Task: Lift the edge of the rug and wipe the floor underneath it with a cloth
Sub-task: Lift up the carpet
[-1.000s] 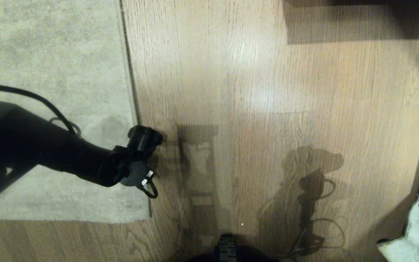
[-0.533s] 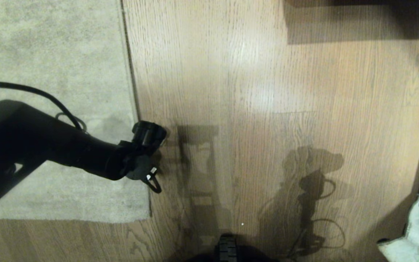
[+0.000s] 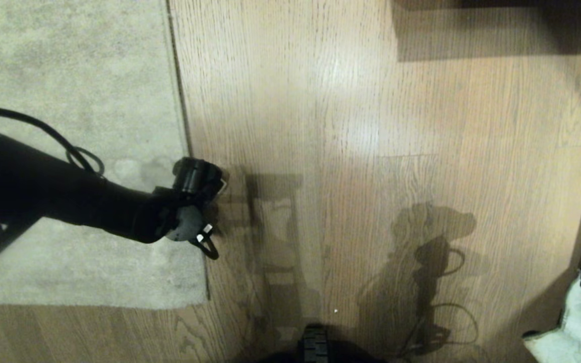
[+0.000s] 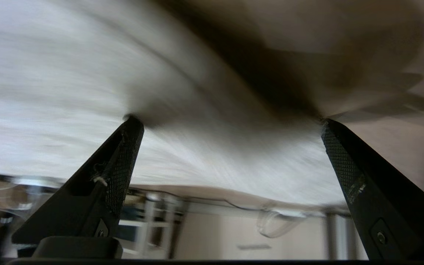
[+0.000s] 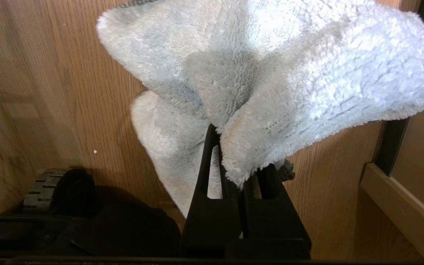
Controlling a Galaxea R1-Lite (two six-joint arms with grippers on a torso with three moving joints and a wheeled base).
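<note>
1. Wood-grain planks with a slight sheen make up the floor [image 3: 371,151], which fills the middle and right of the head view.
2. On the left a large mottled beige-grey rug is laid flat, and the rug edge [image 3: 182,121] is seen as a thin straight border running from far to near, ending in a corner at the near left.
3. Over that border, close to the near corner, the left gripper [image 3: 205,196] is held at the end of a black arm reaching in from the left.
4. In the left wrist view the left gripper [image 4: 230,125] is shown with its two black textured fingers [image 4: 123,162] spread wide and nothing between them; the pale rug surface beyond them is blurred, and contact with it cannot be told.
5. A black cable is looped over the rug behind the left arm.
6. The cloth [image 5: 271,73], pale blue-white and fluffy, is pinched by the right gripper [image 5: 239,173], whose jaws are pressed together on a fold of it, with the rest fanned out above the planks.
7. In the head view the cloth [image 3: 578,322] is seen at the near right corner, well apart from the rug.
8. Shadows of the robot are cast on the planks in the near middle, and a dark wheel is seen at the near edge.
</note>
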